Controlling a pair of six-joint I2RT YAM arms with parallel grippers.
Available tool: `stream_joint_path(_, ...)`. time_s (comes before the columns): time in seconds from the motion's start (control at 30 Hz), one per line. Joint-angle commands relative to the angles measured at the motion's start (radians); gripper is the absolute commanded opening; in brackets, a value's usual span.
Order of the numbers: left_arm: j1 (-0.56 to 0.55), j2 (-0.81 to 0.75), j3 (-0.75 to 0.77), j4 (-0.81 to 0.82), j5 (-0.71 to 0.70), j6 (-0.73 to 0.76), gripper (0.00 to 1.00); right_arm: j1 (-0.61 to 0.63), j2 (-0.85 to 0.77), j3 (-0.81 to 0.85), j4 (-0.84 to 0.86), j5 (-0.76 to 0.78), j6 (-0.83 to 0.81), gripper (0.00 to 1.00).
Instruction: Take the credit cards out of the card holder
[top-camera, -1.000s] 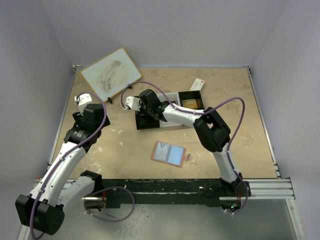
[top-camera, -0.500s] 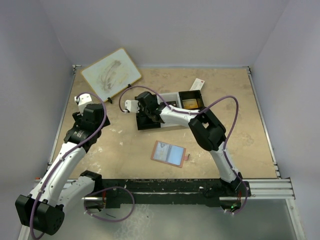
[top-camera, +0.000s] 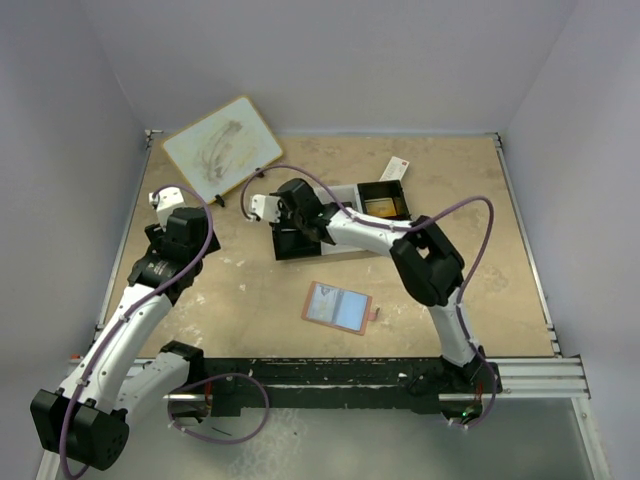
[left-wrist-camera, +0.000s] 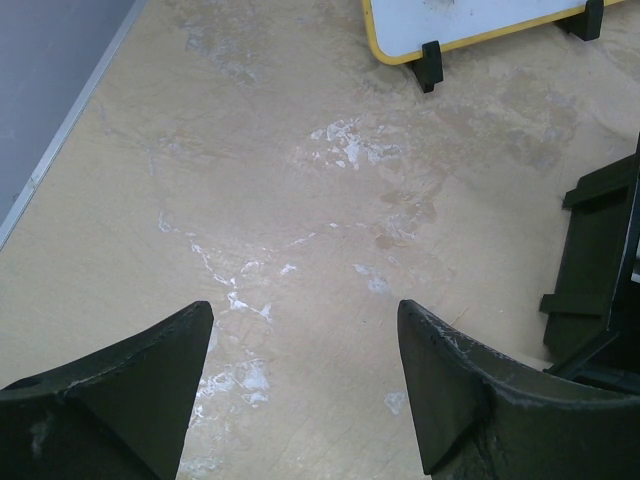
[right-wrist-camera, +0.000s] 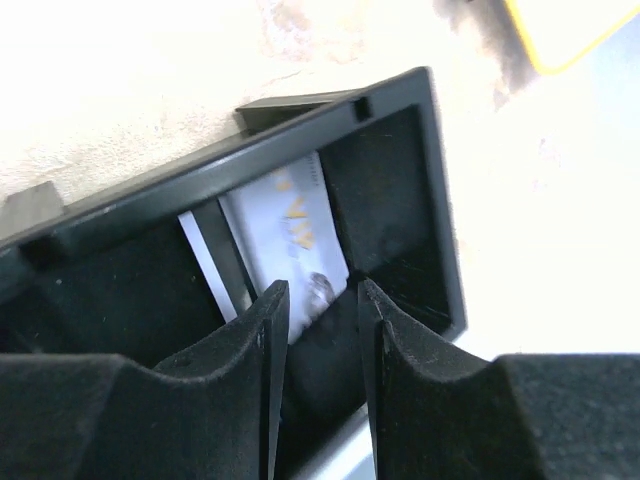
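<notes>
Seemingly a drop-off: silvery credit card lies in the end compartment of the black tray, over a dark striped card.
Right gripper holds its jaws slightly apart, empty, just above; a skewed lift could snag the card. Left gripper gapes idle; card holder lies open, apart.

**Arm check: left jaws wide, right ones barely cracked**

So the left arm runs up from the near-left corner toward the far side. The left gripper points down, jaws spread wide with nothing between them. Meanwhile the right arm rises from the near right, bends at a high elbow and reaches leftward past centre. The right gripper is tipped down, jaws just a narrow gap apart.
</notes>
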Motion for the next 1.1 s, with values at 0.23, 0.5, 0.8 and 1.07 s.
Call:
stream_joint_path(0.23, 0.001, -0.003, 0.012, 0.03, 0.0, -0.001, 0.73, -0.007, -0.422, -0.222, 0.124, -0.091, 0.41, 0.44)
stream_joint_path(0.5, 0.001, 0.002, 0.012, 0.036, 0.015, 0.005, 0.73, -0.037, -0.689, -0.535, 0.003, -0.176, 1.351, 0.54)
stream_joint_path(0.8, 0.0, 0.004, 0.01, 0.038, 0.021, 0.006, 0.73, 0.25, -0.659, -0.6, -0.324, 0.228, 1.841, 0.79)
stream_joint_path(1.07, 0.0, 0.01, 0.011, 0.037, 0.017, 0.004, 0.73, 0.279, -0.558, -0.581, -0.36, 0.249, 1.905, 0.74)
